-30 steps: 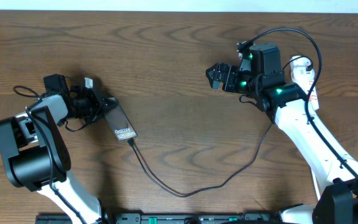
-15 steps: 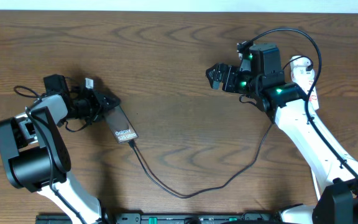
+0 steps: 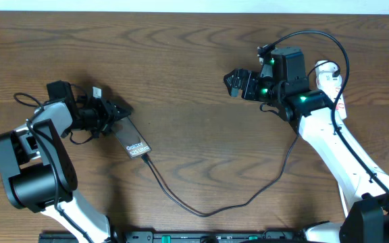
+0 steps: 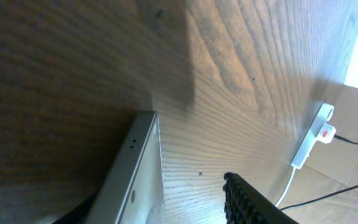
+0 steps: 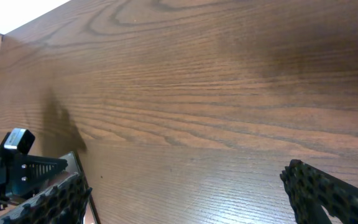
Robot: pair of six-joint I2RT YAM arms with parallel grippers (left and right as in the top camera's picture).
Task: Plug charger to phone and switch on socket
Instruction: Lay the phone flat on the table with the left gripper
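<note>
The phone (image 3: 132, 138) lies flat at the table's left, its silvery side edge (image 4: 135, 177) close in the left wrist view. The charger's black cable (image 3: 201, 212) loops across the table, and its plug tip (image 3: 144, 156) sits at the phone's lower end. My left gripper (image 3: 118, 112) is at the phone's upper end with its jaws open. A gap shows between one finger pad (image 4: 247, 202) and the phone. The white socket (image 4: 312, 132) with a red switch lies far right, partly hidden under my right arm (image 3: 327, 69). My right gripper (image 3: 236, 82) hovers open and empty over bare wood.
The socket's white lead (image 4: 286, 190) and a black cable (image 4: 353, 146) run along the table's right edge. The right arm's own black cable (image 3: 329, 37) arcs above it. In the right wrist view both fingers (image 5: 328, 193) frame bare wood.
The left gripper's jaws have spread apart and let go of the phone, which has settled slightly lower. The right arm has not moved.
</note>
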